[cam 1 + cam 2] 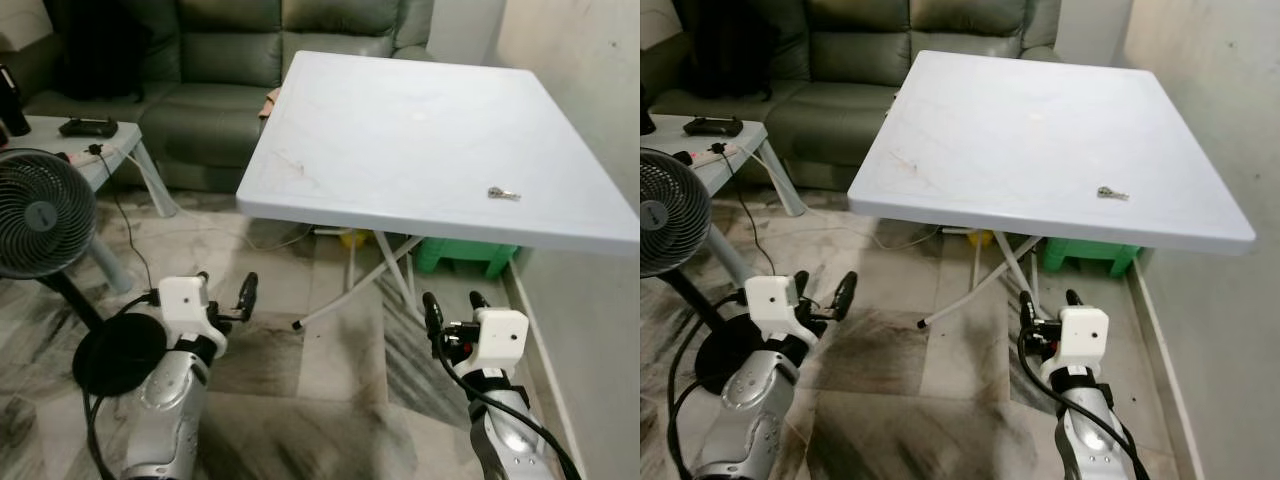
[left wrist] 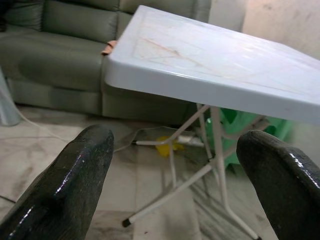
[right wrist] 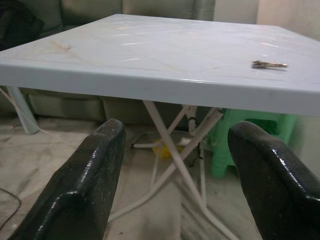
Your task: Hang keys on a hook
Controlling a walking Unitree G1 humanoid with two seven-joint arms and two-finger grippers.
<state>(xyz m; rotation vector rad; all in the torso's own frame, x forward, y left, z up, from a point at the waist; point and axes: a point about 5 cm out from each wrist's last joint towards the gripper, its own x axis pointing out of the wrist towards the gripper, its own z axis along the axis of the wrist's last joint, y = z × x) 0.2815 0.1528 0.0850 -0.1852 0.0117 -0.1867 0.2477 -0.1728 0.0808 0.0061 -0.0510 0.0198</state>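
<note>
One white folding table (image 1: 400, 140) ahead, wall on its right, green sofa (image 1: 220, 60) behind; round fan (image 1: 40, 212) low to the left; left gripper (image 1: 226, 293) and right gripper (image 1: 452, 307) (fingers spread wide on both, nothing held) below the near table edge; keys (image 1: 503, 193) flat on the tabletop, near its right front corner.

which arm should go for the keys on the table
Right, probably. The keys lie near the table's right front edge, roughly above the open right gripper. The left gripper, also open, hangs past the table's left corner, farther away.
</note>
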